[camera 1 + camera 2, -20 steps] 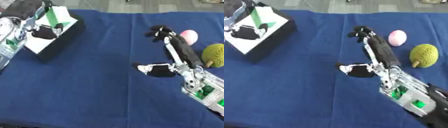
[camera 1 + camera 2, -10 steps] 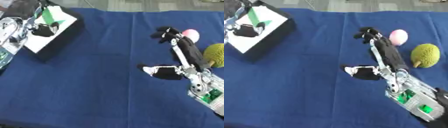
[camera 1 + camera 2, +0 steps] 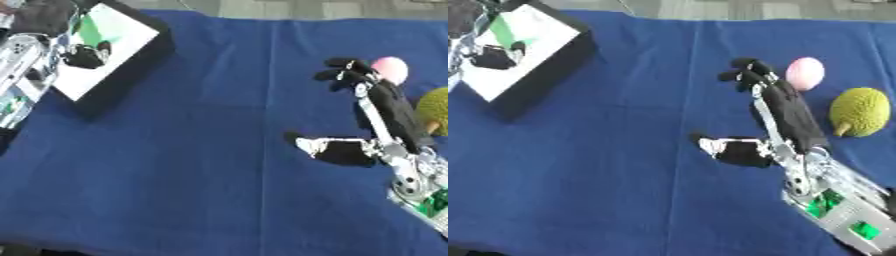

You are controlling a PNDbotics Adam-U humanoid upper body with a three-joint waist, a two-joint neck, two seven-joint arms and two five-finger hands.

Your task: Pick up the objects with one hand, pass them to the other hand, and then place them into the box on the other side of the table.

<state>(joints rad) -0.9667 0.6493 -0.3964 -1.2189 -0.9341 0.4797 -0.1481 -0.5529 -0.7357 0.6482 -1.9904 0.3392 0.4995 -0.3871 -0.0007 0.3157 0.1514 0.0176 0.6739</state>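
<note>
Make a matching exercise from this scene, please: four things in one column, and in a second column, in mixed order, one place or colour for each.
Things:
1. pink egg-shaped object
2. bumpy yellow-green fruit
3. box
4. right hand

Descriptions:
A. black outside, white inside, at the far left of the table
B. open, fingers stretched out, beside the pink object
C. nearest the right edge, textured skin
D. smooth and pale, just behind the knuckles

Pairs: 1-D, 2-C, 3-A, 4-B
</note>
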